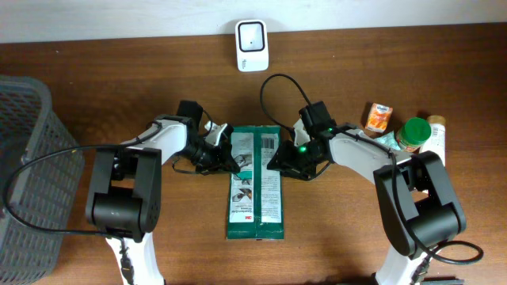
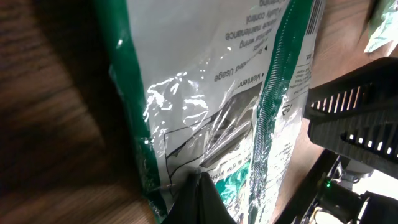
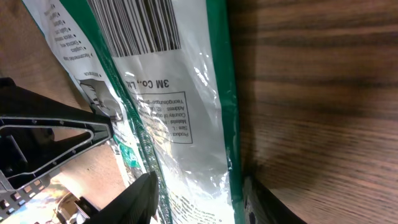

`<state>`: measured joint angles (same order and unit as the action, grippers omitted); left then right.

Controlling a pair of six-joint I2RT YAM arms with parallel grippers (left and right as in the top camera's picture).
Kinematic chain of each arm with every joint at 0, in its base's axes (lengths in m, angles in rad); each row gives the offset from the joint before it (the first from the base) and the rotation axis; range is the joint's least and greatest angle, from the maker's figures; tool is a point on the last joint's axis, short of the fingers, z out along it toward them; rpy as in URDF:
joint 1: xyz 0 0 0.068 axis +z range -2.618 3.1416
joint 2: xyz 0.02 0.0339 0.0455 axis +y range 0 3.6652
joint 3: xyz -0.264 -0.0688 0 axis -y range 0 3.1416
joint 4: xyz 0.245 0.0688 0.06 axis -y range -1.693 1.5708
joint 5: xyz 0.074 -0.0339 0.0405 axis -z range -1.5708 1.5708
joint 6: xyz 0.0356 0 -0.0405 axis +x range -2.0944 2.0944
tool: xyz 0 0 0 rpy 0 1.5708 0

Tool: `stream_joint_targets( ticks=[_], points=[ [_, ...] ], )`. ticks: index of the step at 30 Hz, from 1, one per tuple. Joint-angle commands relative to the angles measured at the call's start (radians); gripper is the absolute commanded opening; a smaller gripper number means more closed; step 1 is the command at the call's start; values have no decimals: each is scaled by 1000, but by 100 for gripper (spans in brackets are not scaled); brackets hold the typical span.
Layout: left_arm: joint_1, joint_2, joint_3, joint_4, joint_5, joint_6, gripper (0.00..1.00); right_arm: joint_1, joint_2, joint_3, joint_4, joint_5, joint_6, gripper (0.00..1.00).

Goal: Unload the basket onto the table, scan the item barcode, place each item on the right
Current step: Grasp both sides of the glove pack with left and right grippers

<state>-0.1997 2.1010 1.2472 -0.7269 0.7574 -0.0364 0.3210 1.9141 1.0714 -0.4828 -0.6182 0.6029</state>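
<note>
1. left gripper: jaws shut right down at the packet's left edge. looks like the tips are on the printed panel, just inside the green border.
2. packet: lies flat on the wooden table, mid-table between the two arms. it's a flat, glossy plastic bag with green and white print, crinkled, with patches of glare. i'd judge it light, floppy and slippery. it will sag if lifted by one side, so take both long edges on the green border and hold it taut.
3. barcode: face up near the packet's far right corner. fingers should stay off it, and wrinkles or glare there could spoil a read.
4. scanner: white, rounded hard shell, at the far table edge, well apart from the packet.
5. right gripper: jaws part-way apart, straddling the packet's right edge. can't tell if they're actually clamping it.
6. far right: orange pouch and green-lidded jar, not involved.
</note>
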Motion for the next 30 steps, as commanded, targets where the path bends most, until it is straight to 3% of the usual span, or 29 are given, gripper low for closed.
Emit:
stream_joint_targets(
  ticks=[1, 5, 6, 8, 10, 11, 13, 16, 24, 30],
  points=[
    [-5, 21, -32, 9, -65, -21, 0, 28, 8, -18, 1, 53, 45, 43],
    [-5, 21, -32, 8, -65, -20, 0, 86, 19, -18, 54, -1, 85, 43],
    [-5, 21, -32, 8, -65, -20, 0, 94, 19, -18, 87, -8, 82, 38],
    [-5, 21, -33, 8, -66, -19, 0, 75, 10, -16, 196, -98, 4, 28],
    [-5, 21, -33, 8, -66, -19, 0, 24, -20, -15, 246, -171, -78, 28],
    [-5, 21, -33, 8, -66, -20, 0, -5, -37, -11, 250, -207, -136, 28],
    [-5, 21, -33, 10, -65, -20, 0, -42, -52, -10, 205, -220, -188, 39],
    [-5, 21, -33, 12, -62, -21, 0, -38, -28, -19, 18, -212, -296, 43],
    [-5, 21, -33, 12, -61, -21, 0, -20, 18, -82, 24, -211, -200, 51],
    [-5, 21, -33, 12, -61, -20, 0, -127, 17, -82, -69, -119, -238, 54]
  ],
)
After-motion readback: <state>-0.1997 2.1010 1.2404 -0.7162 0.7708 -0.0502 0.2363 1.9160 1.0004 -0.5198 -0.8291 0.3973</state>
